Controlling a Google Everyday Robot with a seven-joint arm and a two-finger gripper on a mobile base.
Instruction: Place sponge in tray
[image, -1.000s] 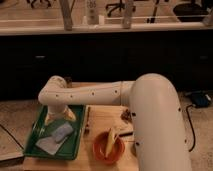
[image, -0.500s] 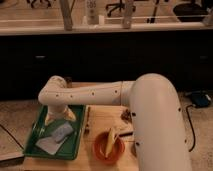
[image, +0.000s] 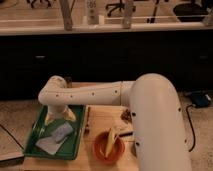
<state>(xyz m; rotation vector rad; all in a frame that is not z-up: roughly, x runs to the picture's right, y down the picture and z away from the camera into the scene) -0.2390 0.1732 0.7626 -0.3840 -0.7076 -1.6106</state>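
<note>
The green tray (image: 35, 136) lies on the left of the wooden table. The blue-grey sponge (image: 63, 131) lies flat inside it, beside a pale whitish sheet (image: 46, 145). My gripper (image: 60, 119) hangs over the tray at the end of the white arm, just above the far edge of the sponge. Its two yellowish fingers (image: 49, 118) are spread apart and hold nothing.
A round orange bowl (image: 108, 149) with a yellow object in it stands right of the tray. A small dark item (image: 126, 115) lies behind the bowl. My large white arm (image: 155, 125) covers the right of the table. A dark counter runs behind.
</note>
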